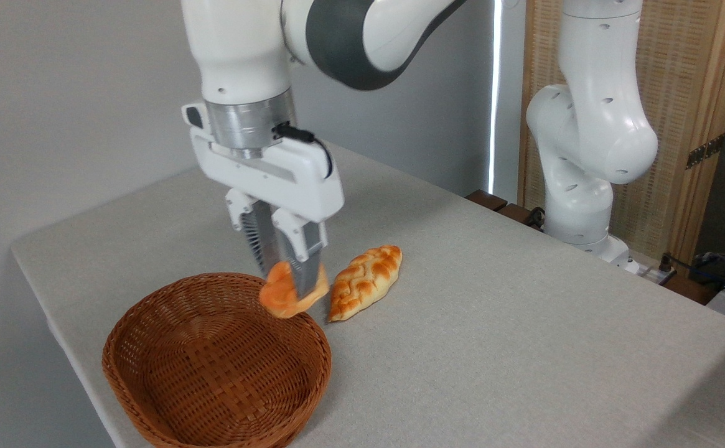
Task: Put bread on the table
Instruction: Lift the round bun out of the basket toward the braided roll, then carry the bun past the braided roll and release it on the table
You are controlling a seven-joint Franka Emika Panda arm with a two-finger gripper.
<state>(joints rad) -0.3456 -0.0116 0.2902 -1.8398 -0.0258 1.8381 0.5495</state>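
Note:
The bread (282, 296), a small round orange bun, hangs tilted in the air over the far right rim of the wicker basket. My gripper (292, 281) points straight down and is shut on it, the fingers pinching its middle. Below and around lies the table (493, 323), covered in light grey cloth. The bun's far side is hidden behind the fingers.
A brown woven wicker basket (150, 348) sits at the front left with nothing in it. A longer braided golden loaf (365, 281) lies on the cloth just right of the bun. The arm's white base (586, 186) stands at the back right, with cables beside it.

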